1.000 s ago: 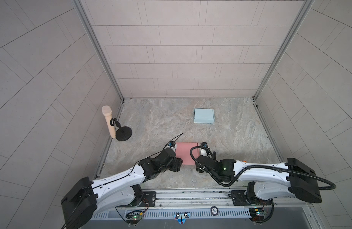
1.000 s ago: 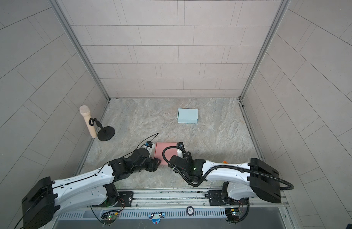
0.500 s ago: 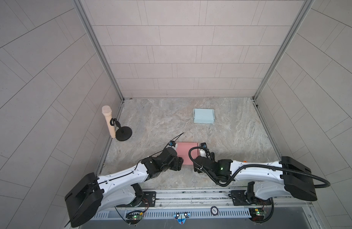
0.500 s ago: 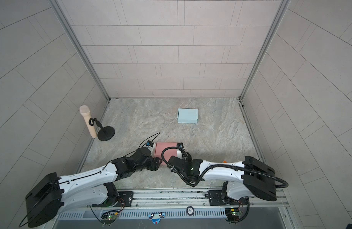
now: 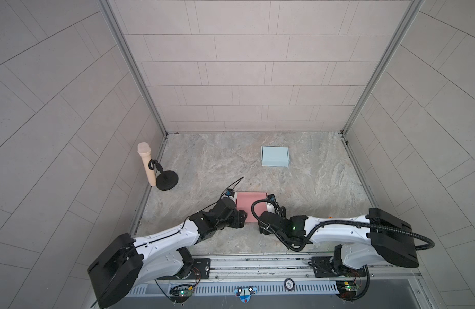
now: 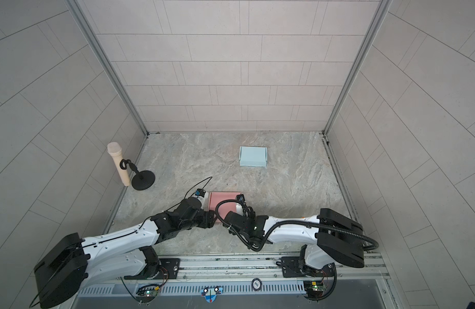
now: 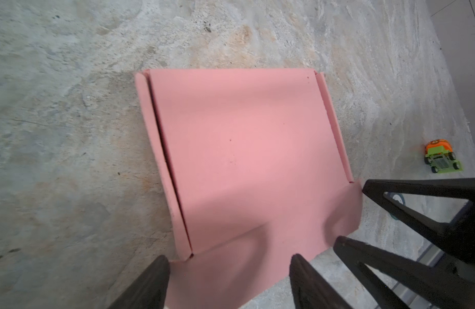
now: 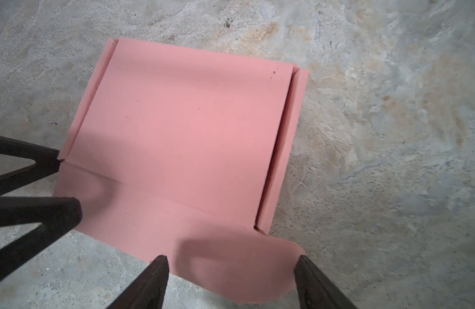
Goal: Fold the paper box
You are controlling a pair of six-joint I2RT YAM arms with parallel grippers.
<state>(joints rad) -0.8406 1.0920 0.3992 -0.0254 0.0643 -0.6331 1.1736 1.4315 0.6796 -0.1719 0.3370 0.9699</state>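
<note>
Box (image 5: 251, 206) lies nearly flat on the surface (image 5: 311, 187), up front between the arms. Left pincer (image 7: 228, 260) and right pincer (image 8: 231, 258) both gape wide and empty, straddling the near flap (image 8: 177, 222). Best play: pinch both corners together and lift evenly along the crease.

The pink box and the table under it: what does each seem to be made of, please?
Pink box: likely thin matte card, given the crisp creases and a flap that curls. Table: looks like mottled stone or a stone-print sheet; cannot tell which.
</note>
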